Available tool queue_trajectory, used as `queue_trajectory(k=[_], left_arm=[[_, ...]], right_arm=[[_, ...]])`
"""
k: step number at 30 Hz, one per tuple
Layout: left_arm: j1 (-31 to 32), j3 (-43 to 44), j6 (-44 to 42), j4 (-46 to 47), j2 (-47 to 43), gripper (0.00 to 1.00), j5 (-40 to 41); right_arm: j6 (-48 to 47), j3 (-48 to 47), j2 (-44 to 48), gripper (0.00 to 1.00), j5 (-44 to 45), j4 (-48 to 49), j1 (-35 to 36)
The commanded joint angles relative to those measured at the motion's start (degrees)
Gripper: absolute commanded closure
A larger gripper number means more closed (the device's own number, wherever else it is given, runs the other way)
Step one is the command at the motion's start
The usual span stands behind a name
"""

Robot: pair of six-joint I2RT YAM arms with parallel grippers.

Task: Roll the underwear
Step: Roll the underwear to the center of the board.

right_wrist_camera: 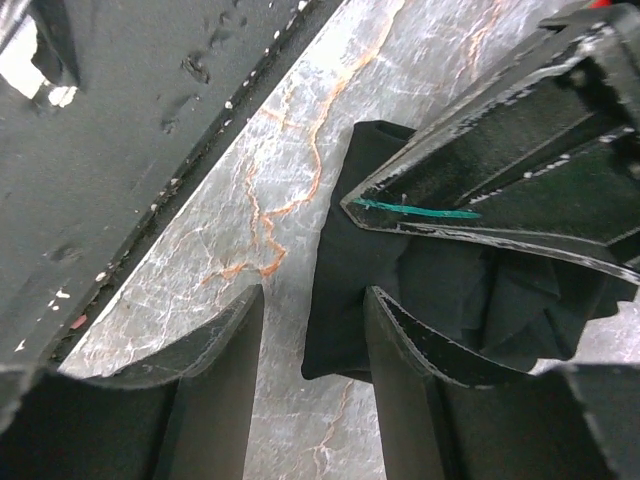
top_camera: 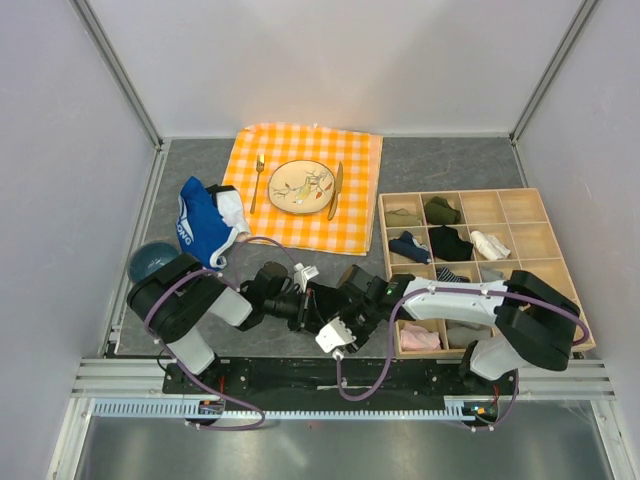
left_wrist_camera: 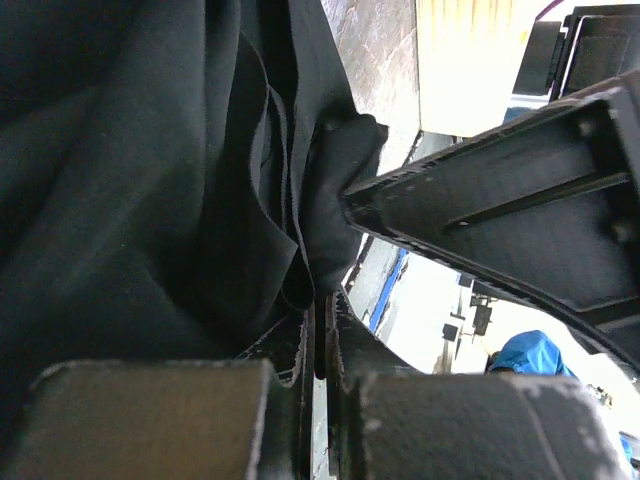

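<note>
Top external: grey marbled table (top_camera: pixel 450 165), white walls (top_camera: pixel 330 60); left pincer (left_wrist_camera: pixel 320 335) clamps underwear (left_wrist_camera: pixel 150 200), right pincer (right_wrist_camera: pixel 312 300) parted.

L arm (top_camera: pixel 200 300) bent, reaching right; L gripper (left_wrist_camera: pixel 320 330) jaws pressed tight together. R arm (top_camera: pixel 450 298) stretched left, wrist meeting L wrist at centre front; R gripper (right_wrist_camera: pixel 312 300) jaws partly apart, tips angled down.

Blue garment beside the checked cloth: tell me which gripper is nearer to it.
Left. The left gripper is at front centre, diagonally right of the blue garment; the right gripper faces it from farther right.
</note>
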State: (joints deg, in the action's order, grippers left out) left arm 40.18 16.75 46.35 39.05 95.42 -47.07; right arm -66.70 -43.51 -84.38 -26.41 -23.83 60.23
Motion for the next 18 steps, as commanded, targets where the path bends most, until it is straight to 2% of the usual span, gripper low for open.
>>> queue_trajectory(k=[1, 3, 4, 7, 9, 10, 13, 14, 16, 17, 18], left_arm=[[-0.5, -1.1, 2.5, 3.5, 1.2, 0.97, 2.2], [-0.6, -1.9, 3.6, 5.4, 0.6, 0.92, 2.4], [-0.7, -2.2, 3.7, 6.0, -0.5, 0.84, 2.5], [-0.8, -3.7, 3.0, 6.2, -5.4, 0.73, 3.6], [-0.8, -5.5, 1.1, 6.1, -8.8, 0.68, 5.6], [-0.8, -6.1, 0.2, 4.8, -13.3, 0.64, 6.5], [-0.7, -8.4, -4.9, -0.1, -21.0, 0.58, 9.5], [-0.6, -9.2, -7.2, -0.8, -27.4, 0.57, 11.5], [0.2, -12.2, -9.3, -2.0, -34.1, 0.55, 13.9], [0.9, -13.1, -11.4, -3.7, -41.6, 0.55, 16.6], [3.3, -14.4, -12.5, -5.3, -45.0, 0.54, 18.4]], right_arm=[[-1.3, 1.2, -3.0, 0.49, 4.7, 3.6, 1.2], [-1.0, 1.1, -4.2, 0.53, 5.4, 3.5, 1.3], [-0.7, 0.5, -5.2, 0.55, 5.8, 3.3, 1.3], [0.2, -0.9, -7.1, 0.65, 6.5, 1.6, 1.3], [1.9, -2.3, -8.3, 0.75, 6.0, -0.4, 1.0], [2.4, -3.9, -9.8, 0.83, 5.7, -1.4, 0.9], [3.9, -6.7, -11.7, 0.91, 2.0, -5.1, -0.7], [4.0, -7.3, -11.8, 0.92, 0.4, -6.1, -2.3], [4.1, -10.0, -12.4, 0.94, -5.4, -10.3, -4.1], [3.9, -10.8, -12.6, 0.94, -7.7, -11.9, -6.3], [2.9, -11.7, -12.8, 0.94, -11.8, -15.2, -7.3]])
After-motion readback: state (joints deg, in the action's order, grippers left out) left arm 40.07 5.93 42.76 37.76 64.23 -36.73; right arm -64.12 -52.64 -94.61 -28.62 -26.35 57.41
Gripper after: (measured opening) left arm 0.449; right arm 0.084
